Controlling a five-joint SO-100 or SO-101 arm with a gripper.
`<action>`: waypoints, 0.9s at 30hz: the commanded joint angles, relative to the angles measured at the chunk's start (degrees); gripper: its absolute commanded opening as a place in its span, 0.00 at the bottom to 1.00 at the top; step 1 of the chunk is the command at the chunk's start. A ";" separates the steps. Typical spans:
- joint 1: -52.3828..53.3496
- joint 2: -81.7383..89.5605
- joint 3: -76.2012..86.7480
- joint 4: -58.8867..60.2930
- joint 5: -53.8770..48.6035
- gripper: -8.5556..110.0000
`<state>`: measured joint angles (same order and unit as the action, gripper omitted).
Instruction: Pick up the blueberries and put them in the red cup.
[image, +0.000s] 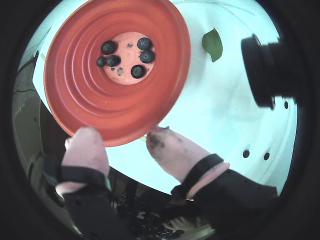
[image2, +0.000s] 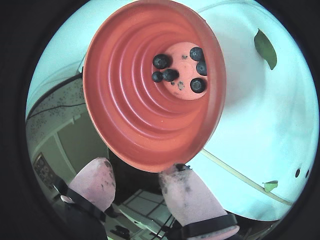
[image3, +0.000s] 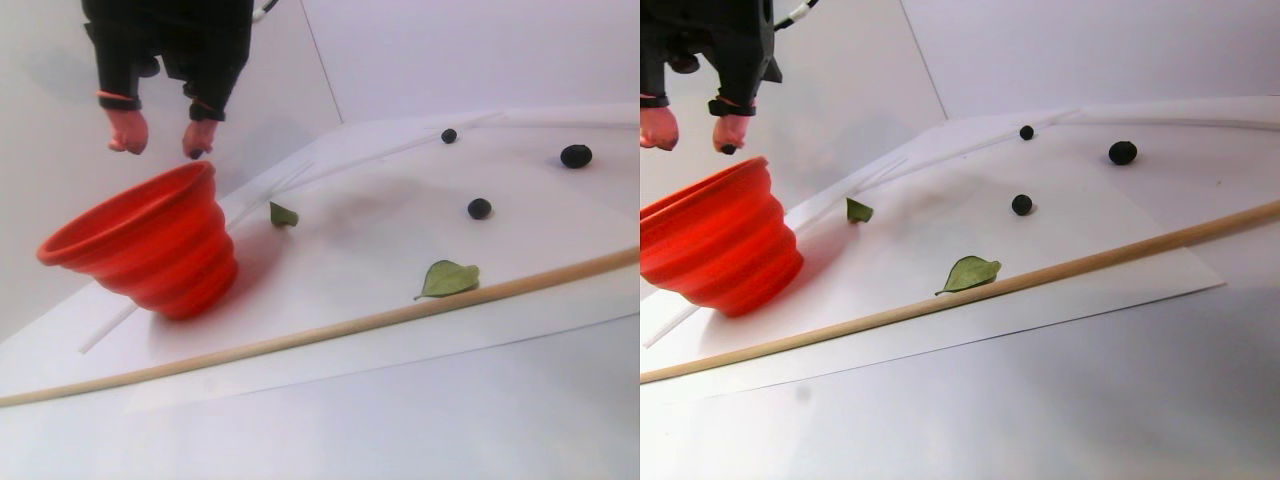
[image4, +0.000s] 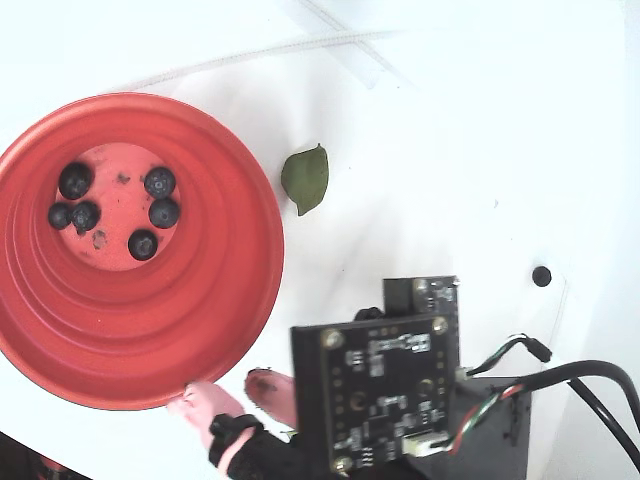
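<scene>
The red cup (image: 80, 100) (image2: 130, 115) (image4: 230, 250) stands on the white sheet and holds several blueberries (image: 144, 43) (image2: 161, 61) (image4: 75, 180) on its pale bottom. In the stereo pair view the cup (image3: 170, 250) leans, and loose blueberries (image3: 480, 208) lie further along the sheet, two small (image3: 449, 135), one bigger (image3: 575, 156). My gripper (image: 121, 134) (image2: 139, 167) (image3: 160, 140) (image4: 230, 390) hovers just above and outside the cup's rim. It is open and holds nothing. Dark juice stains mark one pink fingertip (image: 159, 139).
Two green leaves (image3: 449, 278) (image3: 283, 214) lie on the sheet; one leaf (image4: 305, 178) is close beside the cup. A long wooden stick (image3: 330, 330) runs along the sheet's front edge. A black camera module (image: 262, 70) sticks in from the right.
</scene>
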<state>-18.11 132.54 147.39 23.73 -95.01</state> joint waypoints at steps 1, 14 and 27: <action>1.05 5.01 -3.34 1.41 -0.97 0.21; 9.23 9.23 -4.57 5.71 -5.19 0.21; 17.40 16.96 -2.46 11.43 -11.51 0.20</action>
<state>-1.32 144.32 146.43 34.01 -105.03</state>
